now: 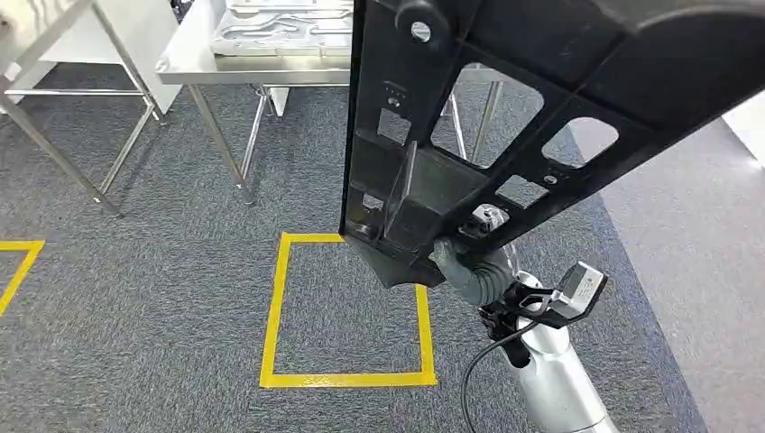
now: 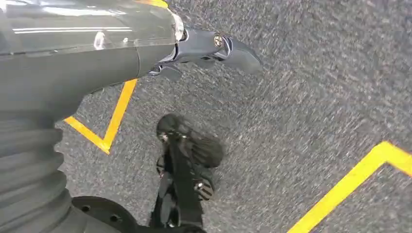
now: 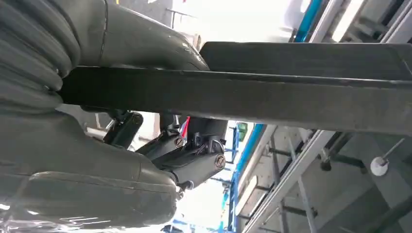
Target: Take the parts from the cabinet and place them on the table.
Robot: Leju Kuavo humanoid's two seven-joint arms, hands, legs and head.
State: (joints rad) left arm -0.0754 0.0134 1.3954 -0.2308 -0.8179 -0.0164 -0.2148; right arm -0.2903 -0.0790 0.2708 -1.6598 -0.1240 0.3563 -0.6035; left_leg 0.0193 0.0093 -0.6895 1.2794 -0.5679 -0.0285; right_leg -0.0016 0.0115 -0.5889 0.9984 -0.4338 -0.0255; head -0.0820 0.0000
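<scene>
Above the carpet, short of the steel table (image 1: pixel 194 65), the right hand (image 1: pixel 469 263) gripped the black part (image 1: pixel 505 117), placement pending; the left hand (image 2: pixel 214 48) hung down, apparently holding nothing, fingers open.

Silver arm (image 1: pixel 559 379), black cable (image 1: pixel 483 361)

We see a black plastic part (image 1: pixel 505 117) upper right of the head frame, a speckled grey carpet (image 1: pixel 135 298) marked by a yellow tape square (image 1: pixel 347 311) at centre, and a silver steel table (image 1: pixel 262 63) upper left.
</scene>
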